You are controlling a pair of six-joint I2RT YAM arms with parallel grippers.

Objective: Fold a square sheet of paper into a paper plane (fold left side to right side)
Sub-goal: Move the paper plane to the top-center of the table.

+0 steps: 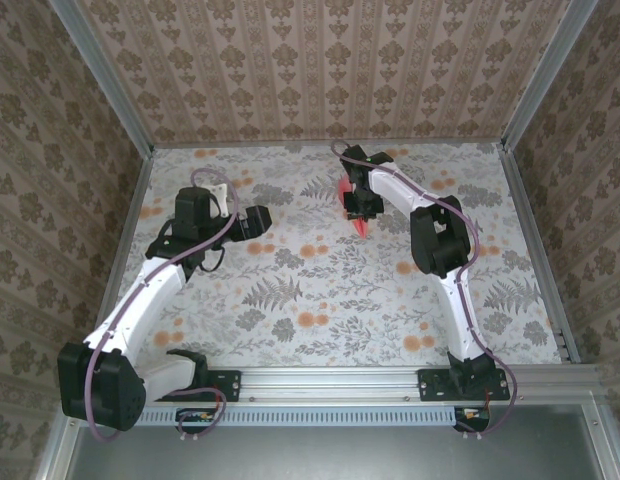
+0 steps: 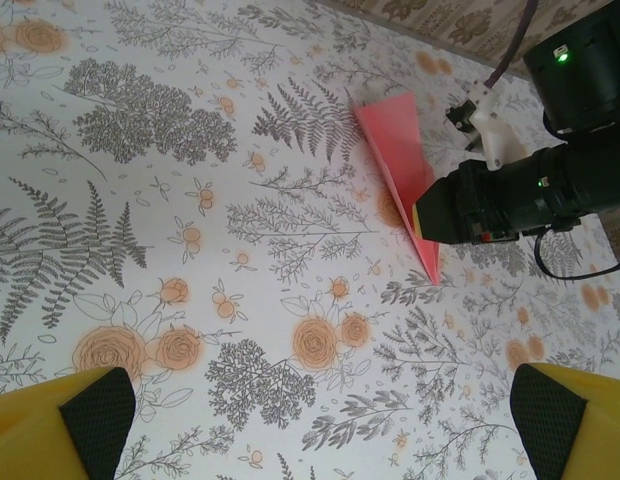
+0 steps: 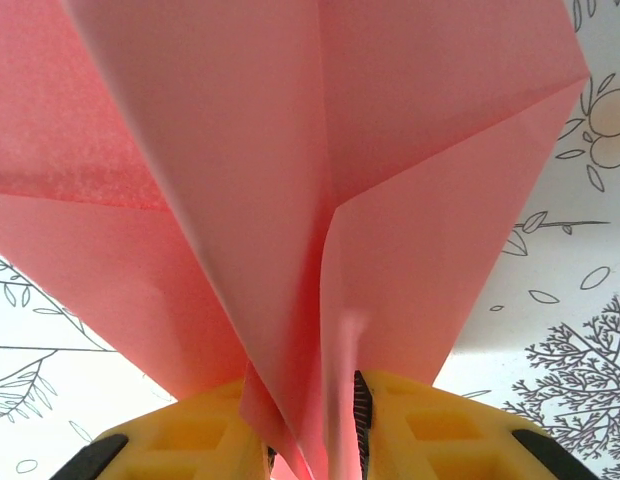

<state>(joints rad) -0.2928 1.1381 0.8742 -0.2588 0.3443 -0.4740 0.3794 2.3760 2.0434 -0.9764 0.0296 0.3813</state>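
Observation:
The paper plane (image 1: pixel 356 222) is a salmon-pink creased dart at the far middle of the table, its nose pointing toward the arms. My right gripper (image 1: pixel 362 203) comes down on it from above. In the right wrist view the plane's folded layers (image 3: pixel 290 200) stand between my yellow fingers (image 3: pixel 430 430). The jaws are slightly parted and the layers splay loosely, so my right gripper (image 3: pixel 312 440) is open. The left wrist view shows the plane (image 2: pixel 395 150) upright between the jaws of the right gripper (image 2: pixel 470 205). My left gripper (image 2: pixel 320 430) hangs wide open with nothing in it, well left of the plane.
The floral tablecloth (image 1: pixel 320 290) covers the whole table. Patterned walls and metal rails (image 1: pixel 535 240) close it in on three sides. The left arm (image 1: pixel 180 250) reaches over the left half, its gripper (image 1: pixel 258 220) pointing right.

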